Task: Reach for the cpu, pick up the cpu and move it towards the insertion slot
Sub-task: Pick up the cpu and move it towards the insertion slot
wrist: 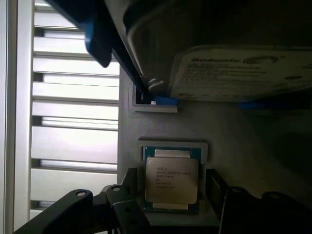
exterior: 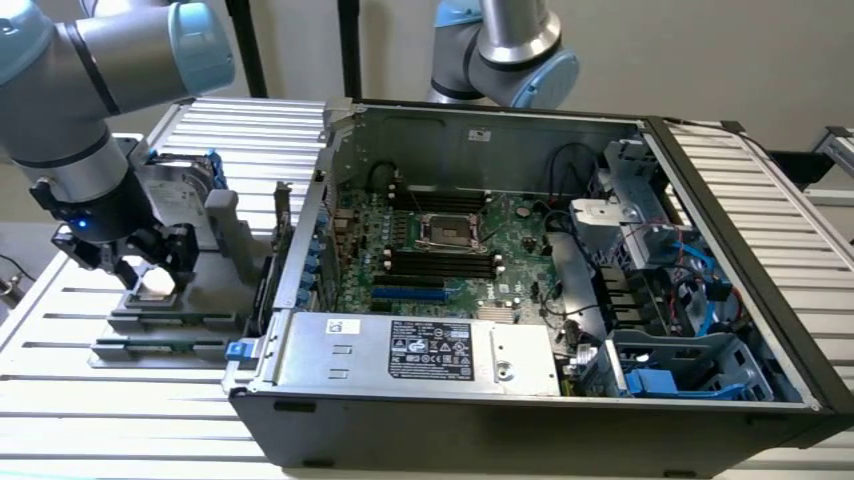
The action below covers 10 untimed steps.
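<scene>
The cpu [wrist: 171, 180], likely light, stiff, slick-topped and fragile, lies flat in a grey holder [wrist: 253, 141] between the spread, unclamped fingers [wrist: 130, 183] of the gripper [wrist: 170, 187], its opposite side edges offering the hold, with the insertion slot [exterior: 447, 231] well apart from the hand.
</scene>
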### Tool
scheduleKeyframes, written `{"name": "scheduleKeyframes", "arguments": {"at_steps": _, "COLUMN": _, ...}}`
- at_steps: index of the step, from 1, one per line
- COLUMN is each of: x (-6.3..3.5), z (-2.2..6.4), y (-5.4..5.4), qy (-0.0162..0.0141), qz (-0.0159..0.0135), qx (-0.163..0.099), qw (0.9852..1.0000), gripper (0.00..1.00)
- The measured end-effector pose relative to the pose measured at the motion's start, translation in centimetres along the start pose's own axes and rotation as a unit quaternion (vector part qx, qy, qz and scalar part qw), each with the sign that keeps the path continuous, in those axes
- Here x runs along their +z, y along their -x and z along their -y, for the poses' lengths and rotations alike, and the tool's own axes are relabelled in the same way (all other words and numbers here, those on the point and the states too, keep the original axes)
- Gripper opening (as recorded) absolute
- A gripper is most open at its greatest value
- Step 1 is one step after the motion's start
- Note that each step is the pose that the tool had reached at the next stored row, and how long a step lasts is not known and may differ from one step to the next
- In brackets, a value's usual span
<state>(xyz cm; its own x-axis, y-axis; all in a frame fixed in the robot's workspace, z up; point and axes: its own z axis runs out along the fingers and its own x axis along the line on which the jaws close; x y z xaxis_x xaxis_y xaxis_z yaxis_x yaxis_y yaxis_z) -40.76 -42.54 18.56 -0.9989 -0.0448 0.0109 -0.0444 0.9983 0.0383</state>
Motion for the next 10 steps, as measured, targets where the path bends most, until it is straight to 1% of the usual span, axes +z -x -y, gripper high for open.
{"name": "scheduleKeyframes", "arguments": {"at_steps": 4, "x": -0.01, "z": -0.07, "y": 0.00, "qy": -0.0001, "qz": -0.0001, "qx": 0.000, "qw": 1.0000, "gripper": 0.65}}
{"name": "scheduleKeyframes", "arguments": {"at_steps": 5, "x": 0.00, "z": -0.08, "y": 0.00, "qy": -0.0001, "qz": -0.0001, "qx": 0.000, "qw": 1.0000, "gripper": 0.58}}
{"name": "scheduleKeyframes", "arguments": {"at_steps": 10, "x": -0.01, "z": -0.10, "y": 0.00, "qy": -0.0003, "qz": -0.0002, "qx": 0.000, "qw": 1.0000, "gripper": 0.56}}
